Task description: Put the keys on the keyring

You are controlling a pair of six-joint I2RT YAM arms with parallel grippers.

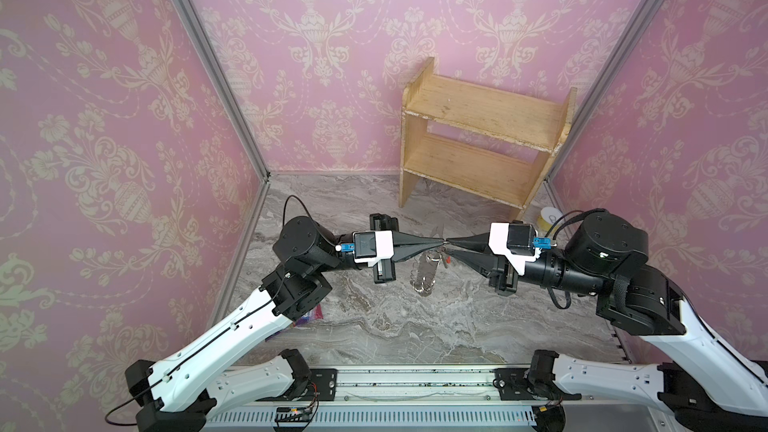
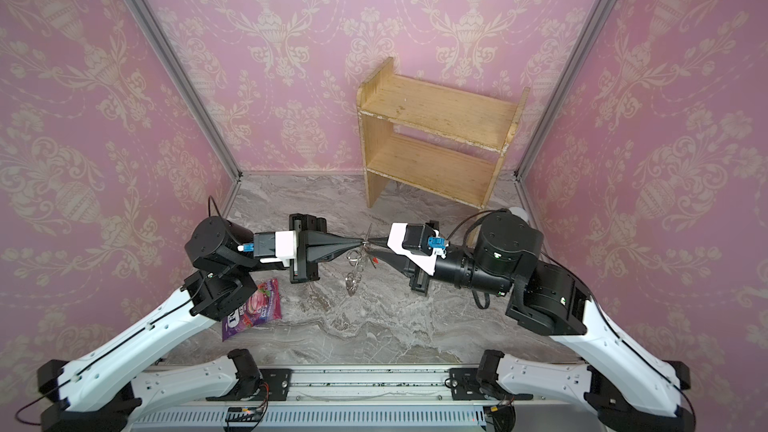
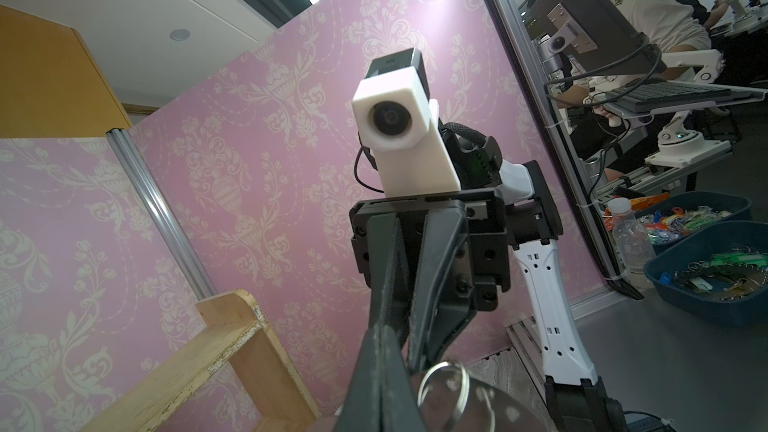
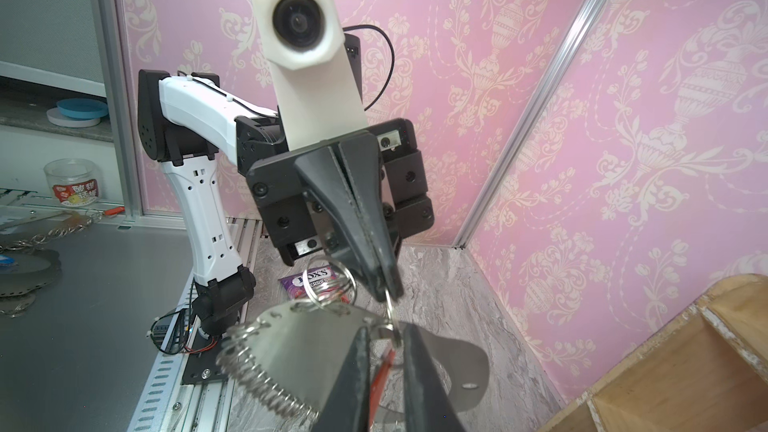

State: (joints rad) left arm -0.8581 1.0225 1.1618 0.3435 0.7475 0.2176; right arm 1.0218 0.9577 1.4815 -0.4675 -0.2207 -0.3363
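Observation:
Both grippers meet tip to tip above the middle of the marble table. My left gripper (image 1: 443,242) (image 2: 365,241) (image 3: 380,328) is shut on a silver split ring (image 4: 390,313) of the keyring (image 4: 299,338). The keyring is a grey metal crescent edged with rings, and it hangs below (image 1: 428,270) (image 2: 353,276). My right gripper (image 1: 448,246) (image 4: 385,332) has closed to a narrow gap. In that gap sit the keys: a silver key head at the tips, with its red tag (image 4: 381,371) (image 1: 448,260) (image 2: 375,260) hanging down.
A two-tier wooden shelf (image 1: 478,139) stands at the back right against the pink wall. A purple candy bag (image 2: 253,309) lies on the table under my left arm. A yellow roll (image 1: 550,218) sits by the right wall behind my right arm.

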